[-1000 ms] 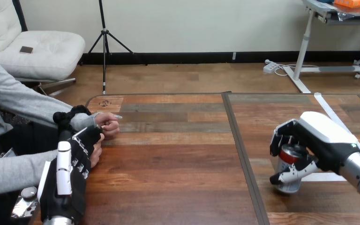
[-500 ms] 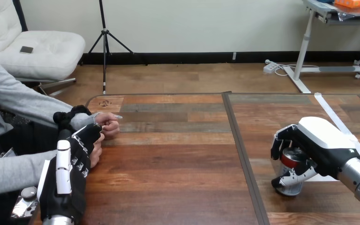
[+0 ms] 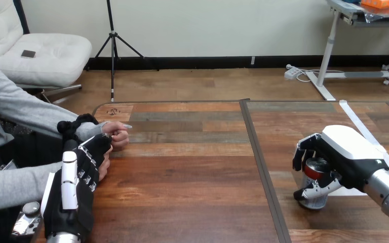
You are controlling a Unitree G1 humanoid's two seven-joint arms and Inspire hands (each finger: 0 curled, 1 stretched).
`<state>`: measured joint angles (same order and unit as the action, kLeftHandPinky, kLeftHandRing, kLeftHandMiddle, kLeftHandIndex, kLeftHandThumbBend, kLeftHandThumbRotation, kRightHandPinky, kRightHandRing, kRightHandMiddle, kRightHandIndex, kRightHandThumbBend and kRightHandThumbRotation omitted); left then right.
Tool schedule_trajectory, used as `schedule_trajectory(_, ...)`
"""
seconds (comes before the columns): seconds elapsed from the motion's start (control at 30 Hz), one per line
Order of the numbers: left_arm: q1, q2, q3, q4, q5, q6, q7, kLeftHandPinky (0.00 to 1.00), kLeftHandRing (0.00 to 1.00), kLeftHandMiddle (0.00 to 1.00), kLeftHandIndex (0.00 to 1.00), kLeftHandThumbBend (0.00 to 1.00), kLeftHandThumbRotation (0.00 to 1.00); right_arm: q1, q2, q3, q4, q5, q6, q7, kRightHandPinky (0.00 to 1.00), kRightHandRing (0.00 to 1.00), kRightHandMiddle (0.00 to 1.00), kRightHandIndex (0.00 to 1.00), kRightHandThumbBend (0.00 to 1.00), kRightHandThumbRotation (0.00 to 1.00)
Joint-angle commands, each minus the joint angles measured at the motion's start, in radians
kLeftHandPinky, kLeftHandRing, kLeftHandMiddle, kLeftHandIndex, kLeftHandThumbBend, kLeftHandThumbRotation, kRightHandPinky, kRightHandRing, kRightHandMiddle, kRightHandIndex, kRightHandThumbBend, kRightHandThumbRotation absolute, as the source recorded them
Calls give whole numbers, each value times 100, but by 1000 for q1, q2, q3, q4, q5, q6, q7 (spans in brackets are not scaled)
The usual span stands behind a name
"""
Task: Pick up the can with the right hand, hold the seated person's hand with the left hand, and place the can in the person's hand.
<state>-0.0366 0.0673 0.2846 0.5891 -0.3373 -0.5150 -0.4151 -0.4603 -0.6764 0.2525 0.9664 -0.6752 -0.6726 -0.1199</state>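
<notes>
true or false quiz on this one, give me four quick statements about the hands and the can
1. The right hand has its fingers curled round the can. True.
2. The can lies in the person's palm. False: it is at the right side of the table, in the right hand, far from the person.
3. The left hand is beside the person's nearer hand at the table's left side. True.
4. The person sits at the view's right. False: the person's arms come in from the left.
</notes>
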Motion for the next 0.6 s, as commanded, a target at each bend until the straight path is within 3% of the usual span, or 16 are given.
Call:
schedule_trajectory(0.0, -32, 4, -15, -42, 10, -23, -2, 94, 87, 81, 69, 48, 100, -65, -3, 14, 7, 3, 7, -15, 35, 41, 46, 46, 80, 0)
schedule_trajectory(0.57, -35, 3, -13, -41, -1, -13, -13, 94, 88, 82, 70, 47, 100, -57, 7, 0, 14, 71, 36, 35, 38, 43, 48, 50, 88, 0)
